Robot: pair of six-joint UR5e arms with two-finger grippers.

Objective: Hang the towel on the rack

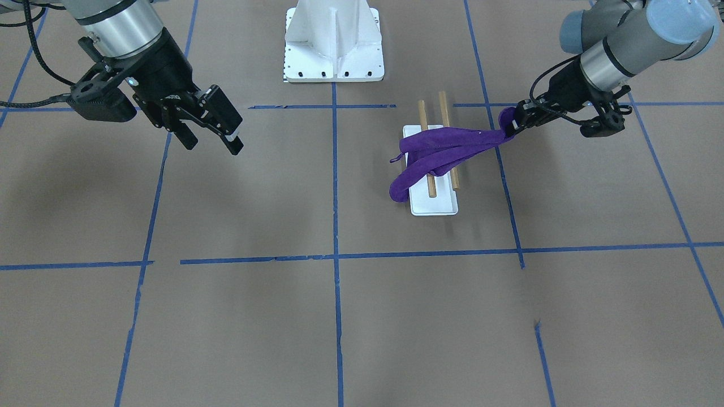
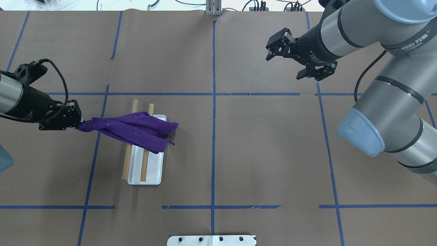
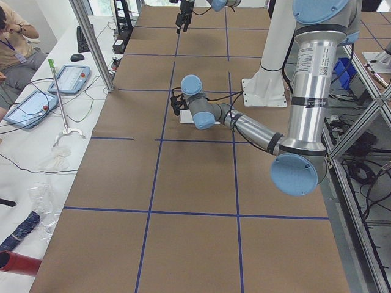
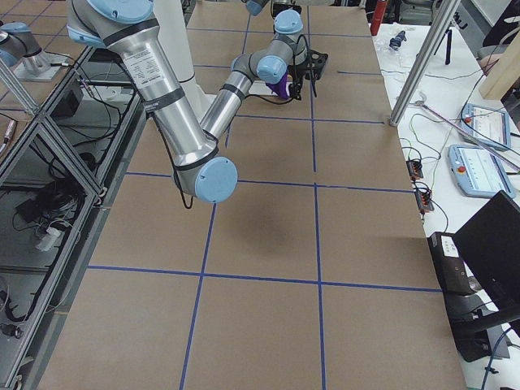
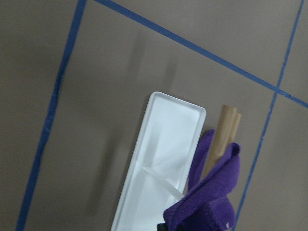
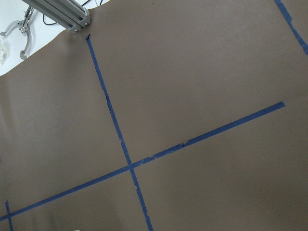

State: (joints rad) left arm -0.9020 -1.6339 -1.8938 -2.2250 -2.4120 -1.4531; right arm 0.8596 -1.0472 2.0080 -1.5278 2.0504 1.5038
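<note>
The deep purple towel (image 2: pixel 136 129) (image 1: pixel 441 152) lies draped across the rack's two wooden dowels (image 2: pixel 146 160) (image 1: pixel 431 186), which stand over a white base tray (image 2: pixel 152 177) (image 1: pixel 432 206). My left gripper (image 2: pixel 79 120) (image 1: pixel 513 125) is shut on one end of the towel, off the rack's side, and the cloth stretches from it to the dowels. The towel's other end hangs past the far dowel. The left wrist view shows the towel (image 5: pixel 211 197), a dowel (image 5: pixel 221 134) and the tray (image 5: pixel 163 159). My right gripper (image 2: pixel 285 56) (image 1: pixel 212 138) is open and empty, far off.
The brown table is marked with blue tape lines (image 2: pixel 213 102). The robot's white base plate (image 1: pixel 334 51) stands at the table's near edge. The right wrist view shows mostly table and tape. Operators' desks with tablets (image 3: pixel 61 79) run beside the table.
</note>
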